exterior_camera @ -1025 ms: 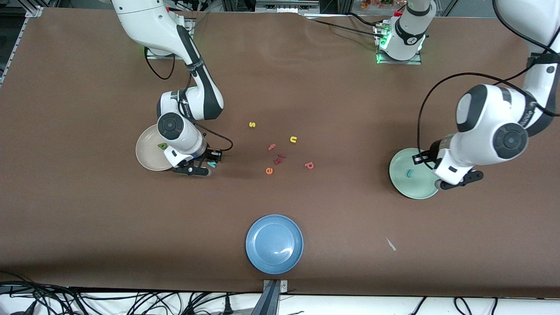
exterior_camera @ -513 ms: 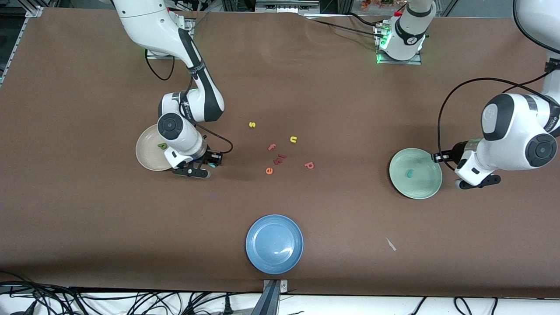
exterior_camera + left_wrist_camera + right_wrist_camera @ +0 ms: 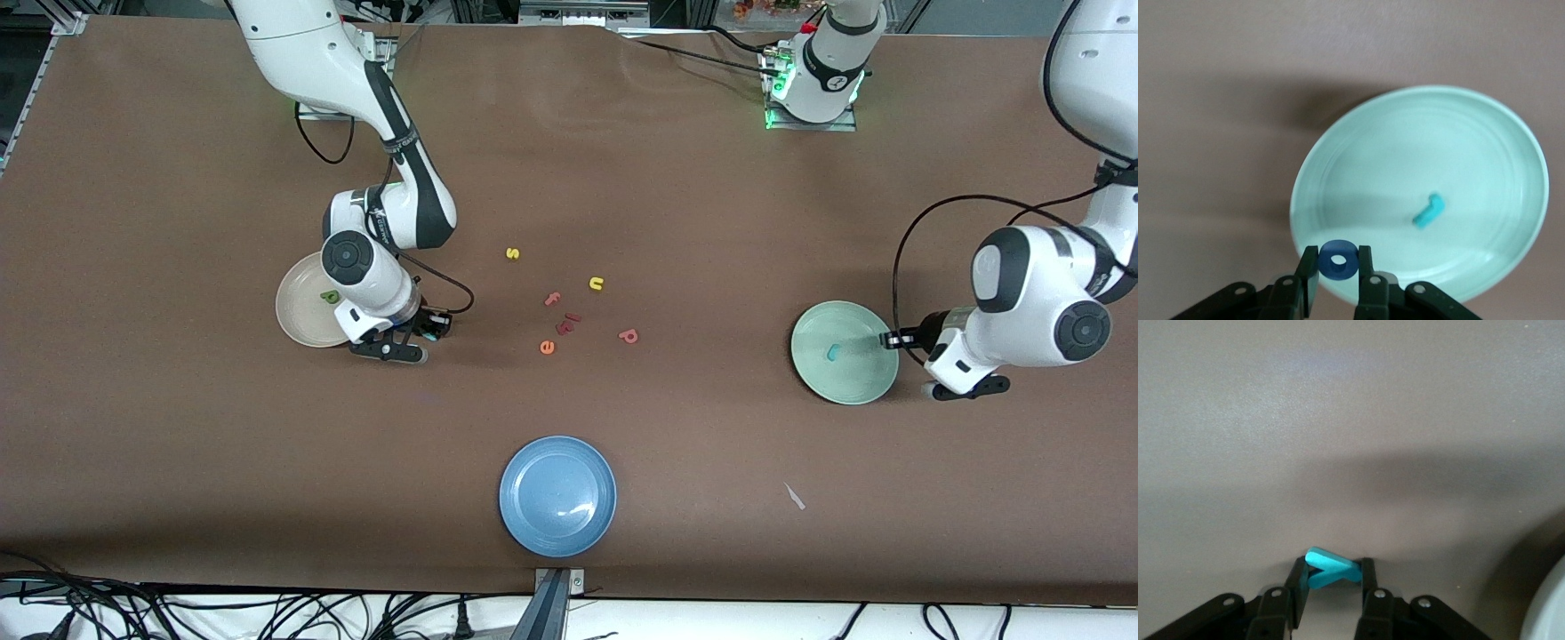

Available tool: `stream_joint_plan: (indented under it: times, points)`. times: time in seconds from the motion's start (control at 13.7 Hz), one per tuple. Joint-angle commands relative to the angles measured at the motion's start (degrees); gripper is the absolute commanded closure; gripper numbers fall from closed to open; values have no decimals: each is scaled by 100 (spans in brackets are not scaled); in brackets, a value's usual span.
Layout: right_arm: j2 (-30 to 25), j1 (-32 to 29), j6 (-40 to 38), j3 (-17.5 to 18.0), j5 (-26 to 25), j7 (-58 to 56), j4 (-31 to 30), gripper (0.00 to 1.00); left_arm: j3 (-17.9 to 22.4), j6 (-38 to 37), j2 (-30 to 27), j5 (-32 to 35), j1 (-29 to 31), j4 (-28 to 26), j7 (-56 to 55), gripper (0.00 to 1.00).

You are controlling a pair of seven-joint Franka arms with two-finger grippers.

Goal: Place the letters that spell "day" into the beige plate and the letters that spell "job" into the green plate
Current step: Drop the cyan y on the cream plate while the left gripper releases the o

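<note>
The pale green plate (image 3: 843, 352) (image 3: 1391, 160) lies toward the left arm's end of the table with the teal "j" (image 3: 833, 352) (image 3: 1429, 211) in it. My left gripper (image 3: 889, 339) (image 3: 1338, 267) hangs over that plate's rim, shut on the blue ring "o" (image 3: 1338, 259). The beige plate (image 3: 298, 320) holds the green "a" (image 3: 330, 297). Beside it, low at the table, my right gripper (image 3: 425, 331) (image 3: 1333, 577) is shut on the teal "y" (image 3: 431, 335) (image 3: 1331, 568). A pinkish-red letter, the "p" (image 3: 629, 336), lies on the table mid-way between the plates.
Loose letters lie mid-table: a yellow "s" (image 3: 511, 253), a yellow "u" (image 3: 596, 284), a pink "f" (image 3: 552, 299), a dark red piece (image 3: 566, 324) and an orange "e" (image 3: 547, 348). A blue plate (image 3: 557, 495) sits nearest the front camera.
My right gripper has closed on the teal "y" beside the beige plate. My left arm has swung from over the green plate out to its rim, still holding the "o".
</note>
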Motion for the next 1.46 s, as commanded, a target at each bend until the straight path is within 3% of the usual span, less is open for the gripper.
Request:
stream_joint_plan:
  times: [0.0,0.07,0.15,0.22,0.29,0.51,0.66,0.81,0.95,1.03,1.1,1.32,1.39]
  points:
    - [-101,2,-65,-10,111,-141,88,81,-44,222,187,166,41,93,97,81]
    - [-242,-6,-344,-71,84,-176,88,81,-44,293,231,175,32,93,97,69]
    - [-443,-7,-730,-298,58,-376,88,81,-44,328,240,175,41,93,97,46]
    - [-628,-7,-1177,-527,67,-796,70,81,-44,329,214,175,41,102,97,15]
    - [-760,-15,-1617,-755,84,-1200,18,81,-52,320,179,175,41,146,97,0]
    - [-1112,-15,-2280,-1432,84,-2238,-393,81,-279,241,-154,87,-55,190,-148,0]
    - [-1175,-24,-2219,-1942,93,-3203,-833,81,-823,101,-330,87,-56,190,-970,0]
    - [-1157,-33,-2053,-2084,102,-3437,-1132,81,-1438,135,-287,87,-125,190,-2068,0]
    - [-1087,-42,-1685,-2085,102,-3454,-1344,76,-1555,371,-147,87,-659,199,-3036,0]
    - [-1035,-42,-1561,-2085,102,-3472,-1397,49,-1547,782,-42,113,-993,199,-3641,1]
    - [-1017,-76,-1551,-2085,102,-3463,-1397,0,-1512,1212,133,165,-1336,199,-4221,1]
    - [-1156,-95,-1691,-2085,102,-3402,-1301,0,-1310,1664,459,148,-2154,208,-4867,1]
    - [-1235,-94,-1918,-2093,102,-3402,-1144,0,-1100,1673,504,157,-2504,208,-4999,6]
